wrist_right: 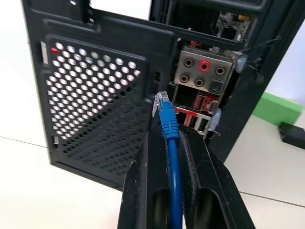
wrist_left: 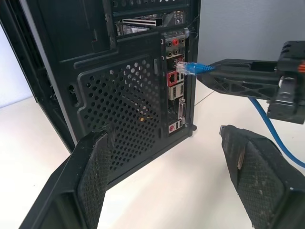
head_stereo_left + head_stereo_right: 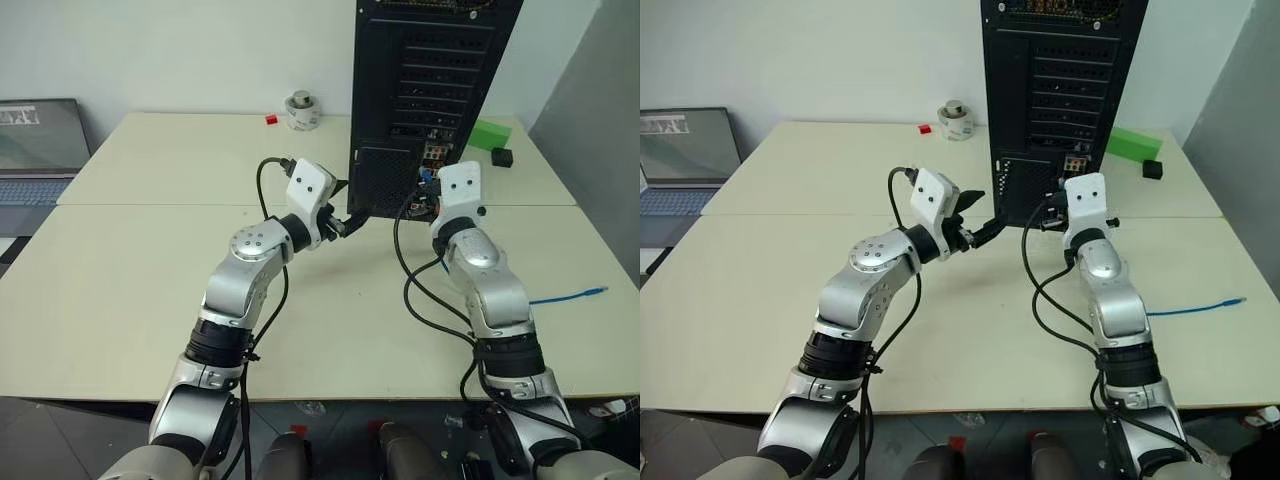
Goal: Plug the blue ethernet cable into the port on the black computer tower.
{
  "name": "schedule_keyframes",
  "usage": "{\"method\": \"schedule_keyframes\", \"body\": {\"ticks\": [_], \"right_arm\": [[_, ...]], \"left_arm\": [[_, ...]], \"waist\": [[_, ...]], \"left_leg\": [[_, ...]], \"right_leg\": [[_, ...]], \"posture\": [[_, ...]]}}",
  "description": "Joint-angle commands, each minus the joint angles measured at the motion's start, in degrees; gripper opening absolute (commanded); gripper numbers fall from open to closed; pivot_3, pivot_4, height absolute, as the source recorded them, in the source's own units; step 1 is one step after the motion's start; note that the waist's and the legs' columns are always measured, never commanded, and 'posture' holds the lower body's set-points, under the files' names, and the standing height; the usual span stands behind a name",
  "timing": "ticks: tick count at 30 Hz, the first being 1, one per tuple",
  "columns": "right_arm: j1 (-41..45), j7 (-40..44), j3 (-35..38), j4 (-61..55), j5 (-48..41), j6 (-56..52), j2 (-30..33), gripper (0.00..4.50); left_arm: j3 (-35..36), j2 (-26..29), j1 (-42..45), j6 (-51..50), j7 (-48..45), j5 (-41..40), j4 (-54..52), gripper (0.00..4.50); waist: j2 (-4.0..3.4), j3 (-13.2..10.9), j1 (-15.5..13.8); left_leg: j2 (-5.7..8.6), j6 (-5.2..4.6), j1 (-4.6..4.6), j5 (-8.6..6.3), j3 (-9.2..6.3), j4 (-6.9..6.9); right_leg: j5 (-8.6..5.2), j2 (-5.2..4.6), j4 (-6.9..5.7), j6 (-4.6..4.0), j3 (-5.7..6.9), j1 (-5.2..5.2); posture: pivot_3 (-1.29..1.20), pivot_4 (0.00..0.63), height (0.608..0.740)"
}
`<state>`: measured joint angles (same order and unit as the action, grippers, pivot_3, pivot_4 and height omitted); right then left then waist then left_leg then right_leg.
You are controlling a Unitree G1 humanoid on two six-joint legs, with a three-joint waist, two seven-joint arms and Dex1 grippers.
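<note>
Right wrist view looks along the blue ethernet cable (image 1: 170, 157), clenched between the right tool's (image 1: 167, 143) two black fingers, its clear plug (image 1: 161, 101) jutting just past the tips. The cord's long axis lies along the fingers; the plug points at the rear of the black computer tower (image 1: 109, 95), ahead of the tool and, in the left wrist view, seemingly just short of the red-and-white port strip (image 2: 175, 88). To seat it well, I'd line the plug squarely with the network socket, keep it level, then push straight in without twisting. The slack trails back across the desk (image 3: 150, 260) behind the right tool. Beside it, the left tool (image 3: 352, 221) stands released, fingers (image 2: 95, 176) spread, holding nothing.
</note>
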<state>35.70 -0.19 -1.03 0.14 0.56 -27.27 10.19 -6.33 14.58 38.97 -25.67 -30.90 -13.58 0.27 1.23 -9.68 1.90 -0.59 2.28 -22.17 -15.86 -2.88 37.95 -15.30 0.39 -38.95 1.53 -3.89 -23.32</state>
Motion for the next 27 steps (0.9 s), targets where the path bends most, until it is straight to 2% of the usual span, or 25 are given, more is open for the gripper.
{"method": "schedule_keyframes", "body": {"ticks": [1,19,27], "right_arm": [[2.05,-1.18,1.71,0.85,0.24,1.69,-0.8,0.0],[5.02,-2.75,5.9,5.63,-1.81,1.57,-4.84,0.0],[5.62,-3.49,6.5,6.13,-2.72,1.23,-5.82,0.0]], "left_arm": [[1.05,-0.21,1.36,1.4,-0.41,-0.41,-0.98,3.72],[0.65,-0.24,1.02,2.0,-1.8,-0.52,-0.66,3.72],[-0.23,-0.9,2.82,6.3,-3.53,1.08,4.99,3.72]], "waist": [[0.0,0.0,0.0],[-0.02,-0.01,0.04],[-0.02,-0.01,0.04]], "left_leg": [[0.0,0.0,0.0,0.0,0.0,0.0],[-0.01,0.0,0.0,0.0,0.0,-0.01],[0.0,0.0,0.0,0.0,0.01,-0.01]], "right_leg": [[0.0,0.0,0.0,0.0,-0.01,0.0],[0.0,0.0,0.0,0.0,0.0,-0.01],[0.0,0.0,0.0,0.0,0.0,-0.02]], "posture": [[0.0,0.15,0.74],[0.0,0.15,0.74],[0.0,0.15,0.74]]}}
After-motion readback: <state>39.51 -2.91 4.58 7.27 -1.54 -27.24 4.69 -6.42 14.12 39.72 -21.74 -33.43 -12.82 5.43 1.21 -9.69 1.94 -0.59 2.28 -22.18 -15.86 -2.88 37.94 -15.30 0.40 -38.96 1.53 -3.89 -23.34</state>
